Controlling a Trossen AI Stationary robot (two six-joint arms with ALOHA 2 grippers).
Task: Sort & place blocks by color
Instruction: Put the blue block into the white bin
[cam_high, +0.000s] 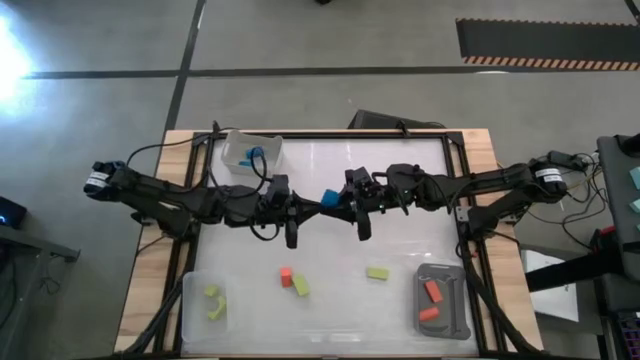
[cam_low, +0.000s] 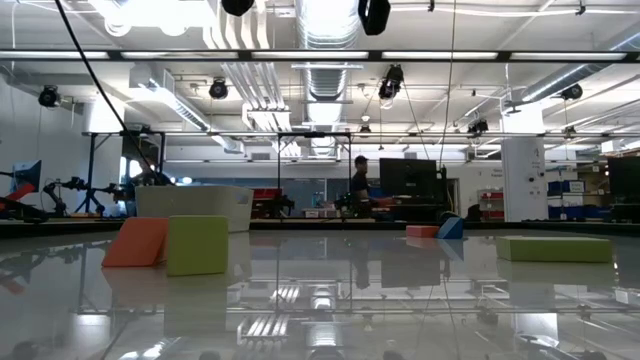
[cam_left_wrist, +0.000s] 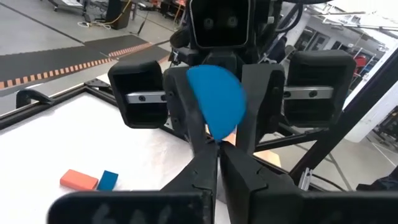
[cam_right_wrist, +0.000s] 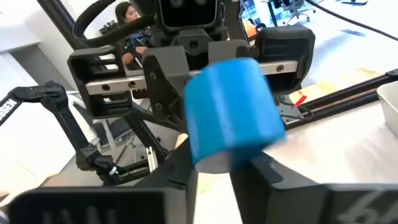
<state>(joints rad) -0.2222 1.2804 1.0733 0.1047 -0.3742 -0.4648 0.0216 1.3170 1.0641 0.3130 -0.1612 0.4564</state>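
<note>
The two grippers meet over the middle of the table, tip to tip, with a blue block (cam_high: 331, 197) between them. The left gripper (cam_left_wrist: 216, 144) has its fingers pressed together, and in the left wrist view their tips sit just under the blue block rather than around it. The right gripper (cam_right_wrist: 211, 163) stands narrowly parted beneath the same block, which in the right wrist view rests at the top of its fingers; it appears to be gripped there, though motion blur smears the block's edges and the contact itself is not clear.

Farther out, an orange-red block (cam_high: 286, 275) and a yellow-green block (cam_high: 301, 286) lie touching on the near part of the table, with another yellow-green block (cam_high: 377, 272) well apart to the right. A clear tray (cam_high: 192, 318) at the near left holds yellow-green pieces, a grey tray (cam_high: 456, 322) at the near right holds orange-red ones, and a clear bin (cam_high: 237, 146) at the far left holds something blue, partly hidden by its wall.
</note>
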